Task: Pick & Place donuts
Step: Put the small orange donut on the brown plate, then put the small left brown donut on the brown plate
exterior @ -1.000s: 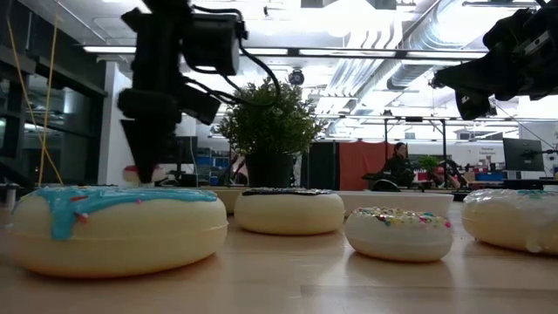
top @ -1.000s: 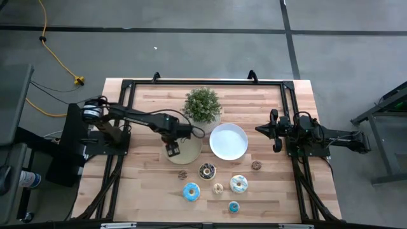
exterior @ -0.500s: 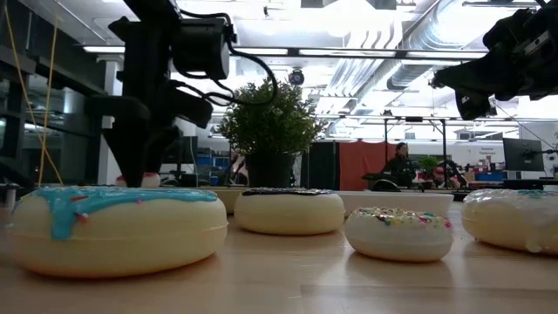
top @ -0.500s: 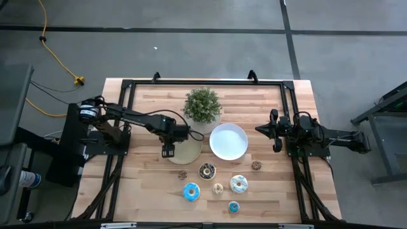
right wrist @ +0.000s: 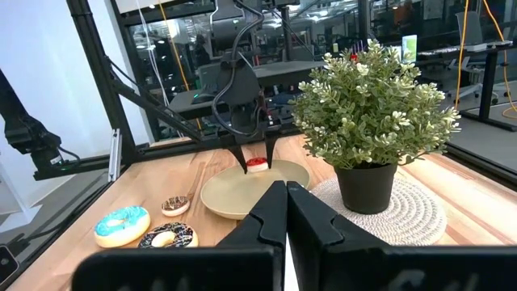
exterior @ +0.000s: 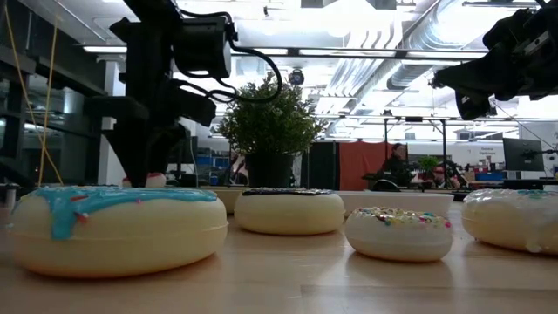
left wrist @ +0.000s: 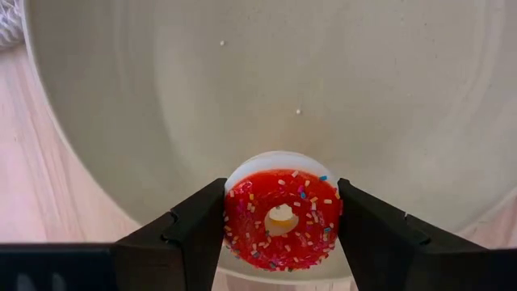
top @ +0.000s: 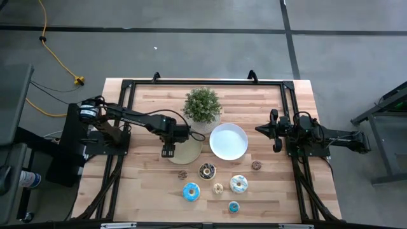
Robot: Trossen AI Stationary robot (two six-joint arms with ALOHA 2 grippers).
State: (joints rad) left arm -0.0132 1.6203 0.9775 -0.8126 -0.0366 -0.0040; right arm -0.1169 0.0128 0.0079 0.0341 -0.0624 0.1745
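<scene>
Over the tan plate (top: 185, 151), the left claw (left wrist: 281, 222) grips a red donut (left wrist: 281, 218) between its fingers, low at the plate's edge. Right claw (top: 275, 130) waits beside the white plate (top: 228, 141), fingers pressed together.

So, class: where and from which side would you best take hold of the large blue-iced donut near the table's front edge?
The large blue-iced donut lies flat on the table, hole up, with clear space around it. Probably best to come straight down and close the jaws across its outer rim, on the plain sides below the icing; its nearest neighbour, a small brown donut, lies apart.
</scene>
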